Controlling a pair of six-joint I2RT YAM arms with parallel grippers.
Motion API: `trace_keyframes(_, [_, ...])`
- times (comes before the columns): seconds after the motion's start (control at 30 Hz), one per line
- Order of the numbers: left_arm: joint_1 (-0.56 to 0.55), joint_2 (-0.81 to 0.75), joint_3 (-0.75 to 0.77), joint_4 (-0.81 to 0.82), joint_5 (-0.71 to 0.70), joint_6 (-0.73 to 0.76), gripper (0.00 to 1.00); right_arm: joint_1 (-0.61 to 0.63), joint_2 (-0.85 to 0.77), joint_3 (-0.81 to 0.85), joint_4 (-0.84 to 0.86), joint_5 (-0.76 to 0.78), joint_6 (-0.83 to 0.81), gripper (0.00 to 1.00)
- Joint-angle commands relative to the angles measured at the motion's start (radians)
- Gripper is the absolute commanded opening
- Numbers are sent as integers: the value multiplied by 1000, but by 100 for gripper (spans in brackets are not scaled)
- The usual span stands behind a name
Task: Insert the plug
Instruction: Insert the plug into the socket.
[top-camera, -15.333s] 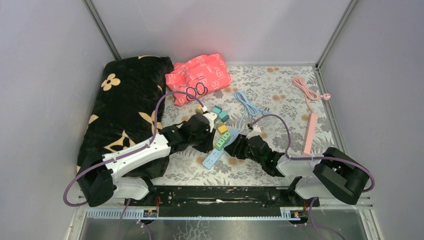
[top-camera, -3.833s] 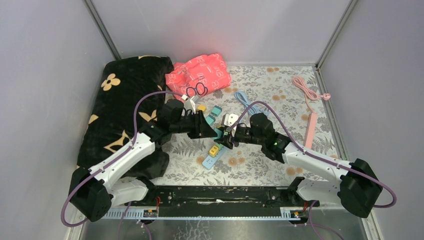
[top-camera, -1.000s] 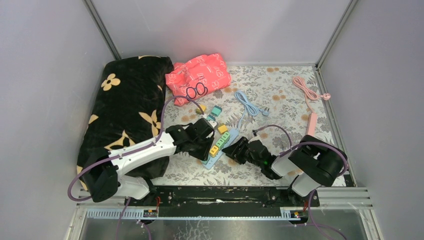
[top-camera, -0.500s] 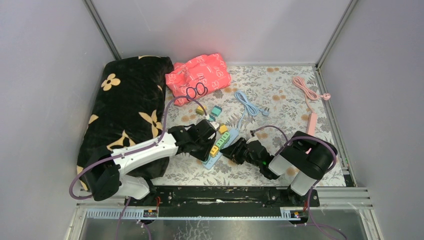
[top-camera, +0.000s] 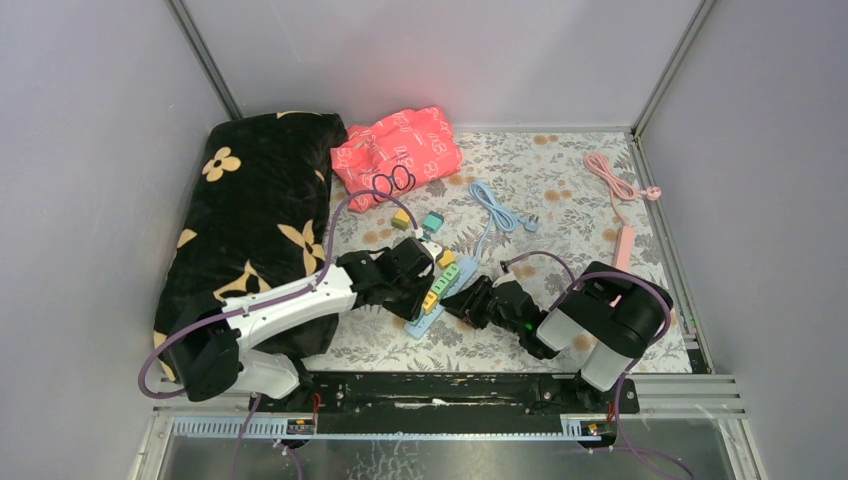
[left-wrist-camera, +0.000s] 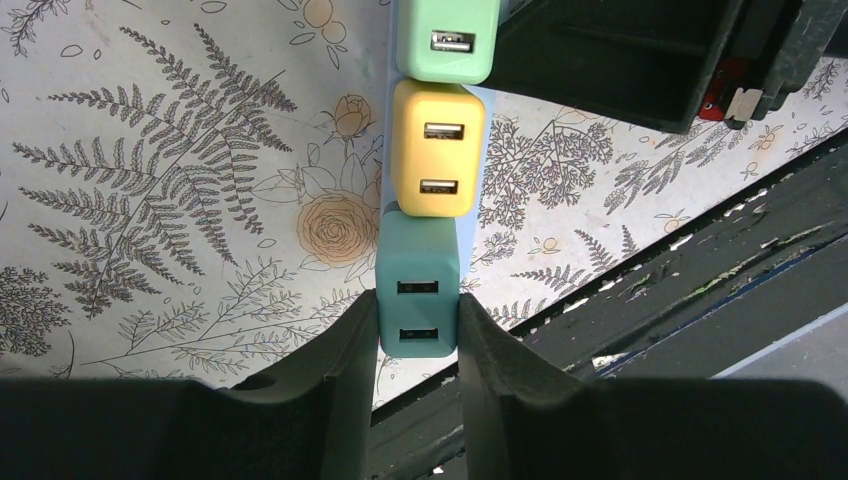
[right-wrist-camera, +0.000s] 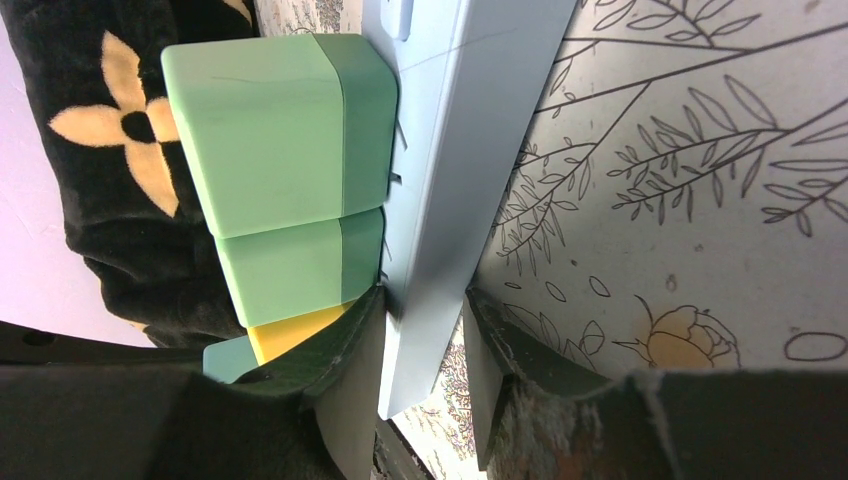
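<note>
The left gripper (left-wrist-camera: 418, 305) is gripping the teal plug (left-wrist-camera: 418, 265), its two fingers (left-wrist-camera: 350, 350) pressing against the plug's opposite sides. The plug is sitting right between the fingertips, its two USB ports facing the wrist camera, lined up at the end of a row on the light blue power strip (right-wrist-camera: 440, 150). Whether its prongs are fully seated cannot be told. Just beyond the fingertips, the yellow plug (left-wrist-camera: 433, 160) is touching the teal one, and the green plug (left-wrist-camera: 448, 40) is standing further along the same row.

The right gripper (right-wrist-camera: 425, 300) is clamping the power strip edgewise, one finger against each long side of its body, with the plugs projecting off to one side of those fingers. The two grippers are working close together, facing each other across the strip. The strip is lying on the floral-patterned surface (left-wrist-camera: 150, 200), and a black flowered cushion (right-wrist-camera: 110, 230) is lying beyond the row of plugs.
</note>
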Motion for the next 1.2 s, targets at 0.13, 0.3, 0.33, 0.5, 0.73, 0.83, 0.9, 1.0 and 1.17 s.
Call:
trace_keyframes(0.13, [-6,5,5,65,-10,18,0,5,14,-9,-44,17,-15,39])
trace_keyframes(0.3, [-6,14,1,74,-12,22,0,5,17,-8,-45,14,-17,38])
trace_keyframes(0.33, [-5,17,0,75,-14,25,0,5,18,-7,-44,14,-16,38])
trace_keyframes(0.5, [-8,29,-15,76,-22,21,0,5,22,-9,-36,13,-13,38])
trace_keyframes(0.73, [-21,34,-25,85,-38,21,0,4,31,-7,-25,7,-10,38])
trace_keyframes(0.83, [-33,44,-25,83,-44,21,0,6,37,-10,-16,3,-6,38])
trace_keyframes(0.9, [-39,49,-28,82,-50,17,0,6,37,-10,-15,3,-7,38])
trace_keyframes(1.0, [-53,56,-34,80,-62,5,0,6,32,-10,-16,8,-8,38])
trace_keyframes(1.17, [-83,82,-43,73,-85,-22,0,6,32,-6,-26,10,-19,38])
